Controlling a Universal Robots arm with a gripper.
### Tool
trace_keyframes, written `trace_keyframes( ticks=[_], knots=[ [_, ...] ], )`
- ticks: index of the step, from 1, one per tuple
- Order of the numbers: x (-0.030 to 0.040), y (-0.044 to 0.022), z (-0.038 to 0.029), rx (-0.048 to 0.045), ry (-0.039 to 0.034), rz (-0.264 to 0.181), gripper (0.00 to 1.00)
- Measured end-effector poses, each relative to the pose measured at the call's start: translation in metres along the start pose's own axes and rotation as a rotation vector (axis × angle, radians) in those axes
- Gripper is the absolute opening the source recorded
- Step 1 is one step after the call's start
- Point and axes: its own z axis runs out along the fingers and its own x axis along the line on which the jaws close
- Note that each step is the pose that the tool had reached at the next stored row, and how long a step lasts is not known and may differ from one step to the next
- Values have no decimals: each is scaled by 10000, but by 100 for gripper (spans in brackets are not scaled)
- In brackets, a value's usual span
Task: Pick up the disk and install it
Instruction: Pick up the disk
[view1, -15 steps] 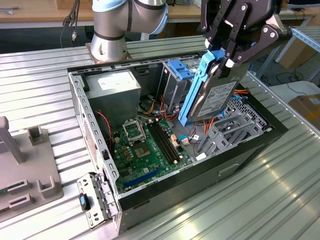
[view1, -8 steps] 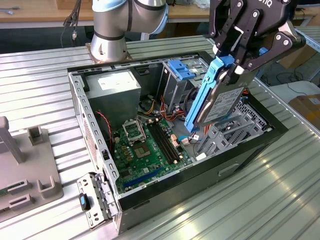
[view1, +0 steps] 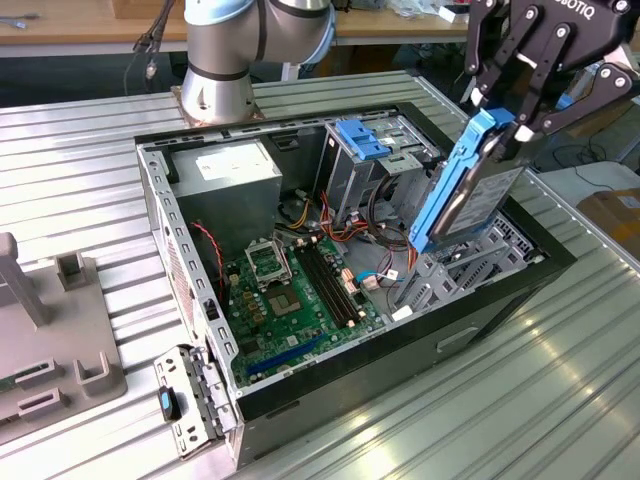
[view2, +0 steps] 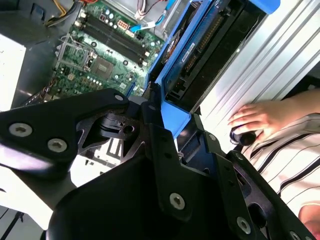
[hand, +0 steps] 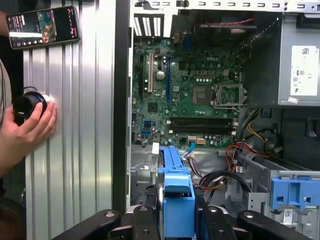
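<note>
Exterior view, working out from the grip: the black fingers (view1: 482, 82) are clamped on the top blue end tab of the disk (view1: 470, 195), pinching it from both sides. The disk hangs below them, up off the counter (view1: 560, 400), standing on edge and leaning. Its blue rail faces the exterior view's left and its flat face the right. Its lower end is right at the grey bay (view1: 450, 272) in the near corner of the open case (view1: 500, 305). From where I stand I can't tell whether it touches the bay.

In the second wrist view the black linkage fills the foreground and the disk (view2: 210, 45) stretches away from it along the case edge. In the first wrist view the disk (hand: 177, 197) is seen end-on, a blue block between the two fingers.

Further out, the green motherboard (view1: 290, 300) lies on the case floor. A blue latch (view1: 362, 138) sits on the far cage, and a grey box (view1: 225, 175) with a white label fills the back corner. The case rests on the ribbed metal counter. Beside the case in the first wrist view, a person's hand (hand: 32, 127) is wrapped round a black knob (hand: 27, 105), with a phone (hand: 44, 26) lying on the counter nearby.
</note>
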Motion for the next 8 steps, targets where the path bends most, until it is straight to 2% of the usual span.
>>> trace_keyframes(
  ticks=[4,5,8],
  knots=[
    [2,-186,17,0,27,-1,37],
    [2,-259,27,0,41,-1,37],
    [7,-273,38,-1,52,27,37]
  ],
)
